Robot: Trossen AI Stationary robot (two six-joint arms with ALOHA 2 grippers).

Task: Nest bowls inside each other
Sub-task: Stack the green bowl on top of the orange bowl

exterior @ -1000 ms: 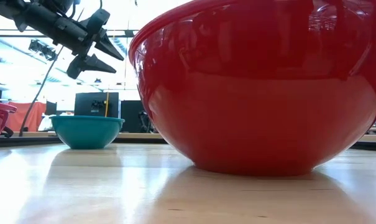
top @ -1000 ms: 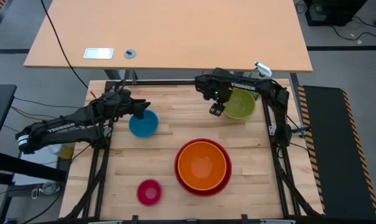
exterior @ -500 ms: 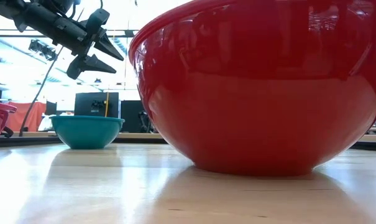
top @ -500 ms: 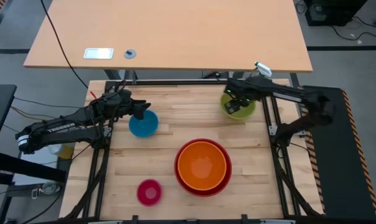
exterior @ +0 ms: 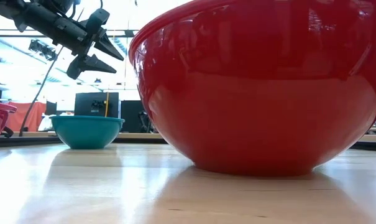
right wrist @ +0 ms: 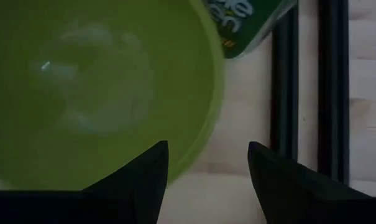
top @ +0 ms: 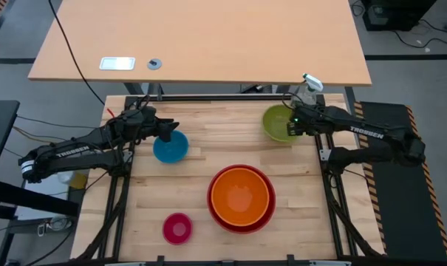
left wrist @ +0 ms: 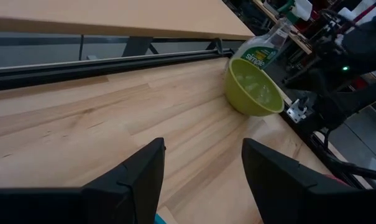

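The olive-green bowl (top: 278, 123) stands on its base at the table's far right. My right gripper (top: 292, 126) hangs open above its right rim (right wrist: 214, 93) and points steeply down, one finger over the bowl's inside and one over the table outside; it touches nothing. The blue bowl (top: 170, 147) stands at the far left, and my left gripper (top: 166, 130) hovers open above its far rim, clear of it (exterior: 94, 46). The orange bowl (top: 241, 194) sits inside the red bowl (top: 217, 213) at the near middle. The pink bowl (top: 177, 227) stands near the front edge.
A clear spray bottle (top: 306, 88) with a green label (right wrist: 243, 25) stands just behind the olive-green bowl, close to the right arm. Dark frame rails (right wrist: 286, 81) run along the table's right edge. Bare wood lies between the blue and olive-green bowls (left wrist: 144, 106).
My right gripper has moved toward the table's right edge, from left of the olive-green bowl across it to above its right rim, while the arm folded back and the wrist rolled. The bowls have not moved.
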